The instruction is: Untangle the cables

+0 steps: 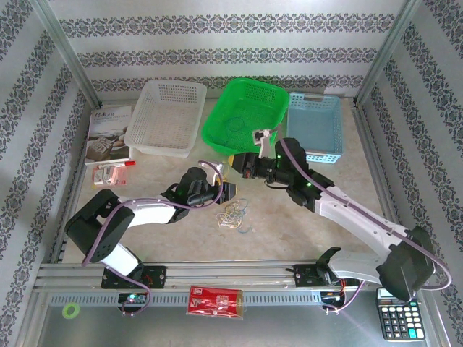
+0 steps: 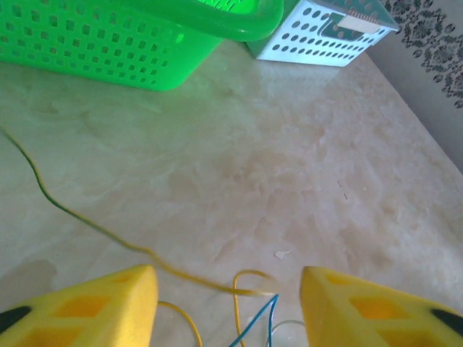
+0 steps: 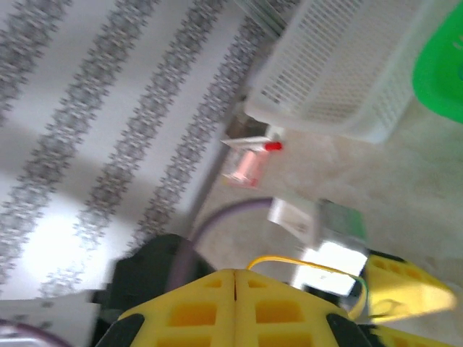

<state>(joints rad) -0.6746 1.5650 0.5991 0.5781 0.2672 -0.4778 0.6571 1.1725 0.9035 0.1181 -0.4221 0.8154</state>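
The cables [image 1: 233, 214] were yellow, blue and whitish. There were a white basket [image 1: 163, 148], a green basket [image 1: 221, 116] and a blue basket [image 1: 315, 153]. The bench [image 1: 289, 224] was mottled beige; the walls [image 1: 217, 54] bore grey floral stripes.

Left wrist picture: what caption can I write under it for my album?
Yellow jaws open over thin yellow and blue cables, green basket behind.

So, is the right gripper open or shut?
Shut. The right gripper has its fingers pressed together with no gap, and a yellow cable arcs out from their tips.
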